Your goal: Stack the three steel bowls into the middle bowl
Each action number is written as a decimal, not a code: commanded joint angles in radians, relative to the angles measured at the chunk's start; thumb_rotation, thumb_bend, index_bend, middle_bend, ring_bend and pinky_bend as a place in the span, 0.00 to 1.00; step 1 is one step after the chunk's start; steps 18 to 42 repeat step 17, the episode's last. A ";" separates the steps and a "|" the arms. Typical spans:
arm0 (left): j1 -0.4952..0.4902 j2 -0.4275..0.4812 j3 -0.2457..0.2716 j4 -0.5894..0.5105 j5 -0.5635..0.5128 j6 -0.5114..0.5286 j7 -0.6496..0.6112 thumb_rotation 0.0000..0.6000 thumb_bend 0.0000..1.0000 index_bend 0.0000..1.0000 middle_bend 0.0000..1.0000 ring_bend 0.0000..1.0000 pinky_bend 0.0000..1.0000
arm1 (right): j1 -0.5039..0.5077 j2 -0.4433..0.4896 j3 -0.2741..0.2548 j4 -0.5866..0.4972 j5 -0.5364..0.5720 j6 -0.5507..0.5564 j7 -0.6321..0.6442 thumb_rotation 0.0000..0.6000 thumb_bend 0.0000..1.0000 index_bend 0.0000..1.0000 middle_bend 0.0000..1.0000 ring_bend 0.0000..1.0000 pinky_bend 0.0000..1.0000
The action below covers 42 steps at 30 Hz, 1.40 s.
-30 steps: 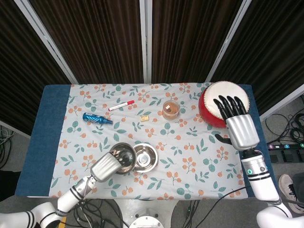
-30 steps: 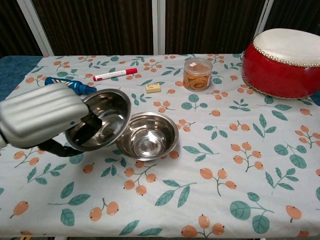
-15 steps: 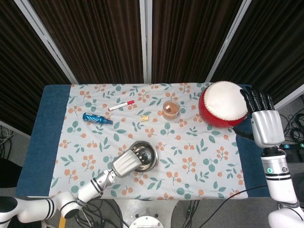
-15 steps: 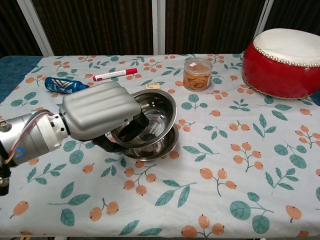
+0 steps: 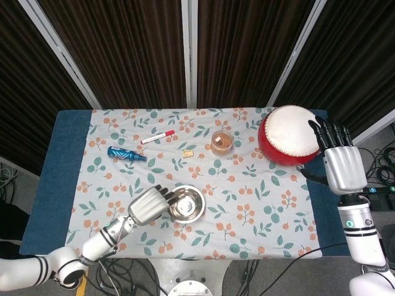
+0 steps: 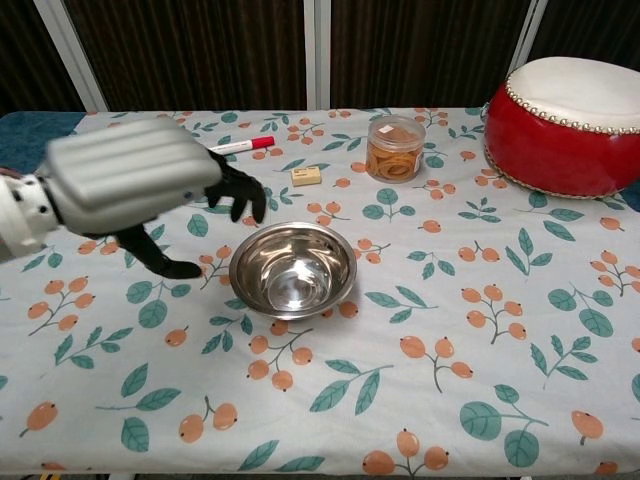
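Released since half a second ago, the steel bowls (image 5: 187,205) sit nested mid-table, near a jar (image 5: 222,142) and drum (image 5: 290,134). Both the left hand (image 5: 150,205) and right hand (image 5: 343,165) are spread, empty.

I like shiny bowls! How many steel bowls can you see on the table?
1 bowl shape shows: the steel bowl stack in the middle of the table, beside the left hand. Bowls nested inside it may be hidden.
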 commanded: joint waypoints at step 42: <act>0.387 0.112 -0.021 0.084 -0.248 0.449 -0.225 1.00 0.14 0.34 0.32 0.25 0.35 | -0.154 -0.168 -0.224 0.205 -0.172 0.040 -0.035 1.00 0.00 0.03 0.04 0.00 0.00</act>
